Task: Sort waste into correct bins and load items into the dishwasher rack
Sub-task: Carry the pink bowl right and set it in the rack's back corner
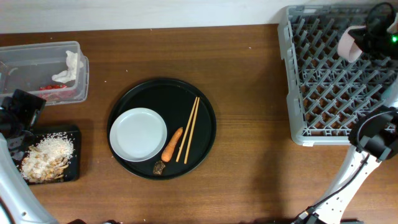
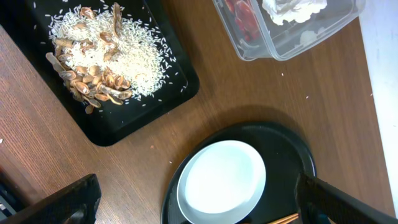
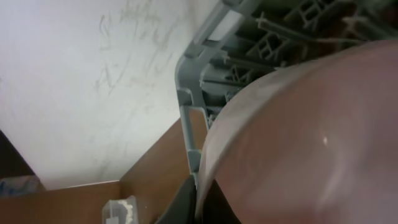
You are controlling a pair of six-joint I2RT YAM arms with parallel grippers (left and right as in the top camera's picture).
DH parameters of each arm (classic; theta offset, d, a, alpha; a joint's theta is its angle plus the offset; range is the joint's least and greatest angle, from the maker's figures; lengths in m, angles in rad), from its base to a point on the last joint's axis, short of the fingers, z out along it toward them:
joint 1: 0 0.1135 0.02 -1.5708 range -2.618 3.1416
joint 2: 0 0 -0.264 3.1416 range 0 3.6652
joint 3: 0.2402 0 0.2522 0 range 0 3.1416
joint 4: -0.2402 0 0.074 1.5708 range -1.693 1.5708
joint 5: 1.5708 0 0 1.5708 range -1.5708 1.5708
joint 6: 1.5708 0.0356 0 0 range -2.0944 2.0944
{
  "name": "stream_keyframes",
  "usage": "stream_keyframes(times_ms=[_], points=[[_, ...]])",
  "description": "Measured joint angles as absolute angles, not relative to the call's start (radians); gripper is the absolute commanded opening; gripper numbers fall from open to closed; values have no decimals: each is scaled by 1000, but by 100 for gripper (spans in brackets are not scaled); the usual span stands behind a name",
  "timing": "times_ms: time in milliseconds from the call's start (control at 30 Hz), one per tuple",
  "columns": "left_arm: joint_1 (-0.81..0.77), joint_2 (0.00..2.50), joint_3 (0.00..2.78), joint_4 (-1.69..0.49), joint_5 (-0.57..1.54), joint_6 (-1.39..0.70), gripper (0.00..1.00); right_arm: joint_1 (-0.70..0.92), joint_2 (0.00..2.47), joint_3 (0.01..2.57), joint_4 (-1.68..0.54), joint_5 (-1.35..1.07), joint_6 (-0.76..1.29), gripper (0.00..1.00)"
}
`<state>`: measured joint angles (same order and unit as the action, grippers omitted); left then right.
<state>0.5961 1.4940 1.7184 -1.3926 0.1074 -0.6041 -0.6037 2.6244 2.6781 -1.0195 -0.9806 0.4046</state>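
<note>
Wood table, white wall; left pincer spread wide, right pincer clamping bowl over rack.

Rice is heaped in the black tray, tissue and wrapper in the tub; plate, carrot and chopsticks are laid on the round tray; the bowl is held tilted above the rack.

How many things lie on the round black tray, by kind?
white plate: 1
wooden chopsticks: 2
orange carrot: 1
small dark scrap: 1
Total on the round black tray: 5
</note>
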Motion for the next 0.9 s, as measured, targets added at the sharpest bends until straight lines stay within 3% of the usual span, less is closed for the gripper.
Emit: stream_keyframes(times_ms=[233,533,800,900], points=[[596,1494,1718,-1392,107,-604,99,-637,2616,2664,-981,-1052,395,4],[596,1494,1718,-1392,107,-604,99,-568,2630,2655,-876,-1076,421,4],[596,1494,1718,-1392,107,-604,99,-578,2630,2657,-937,-1060,420,4],[596,1494,1718,-1392,107,-604,99,-610,2630,2658,-973,-1009,414,10]])
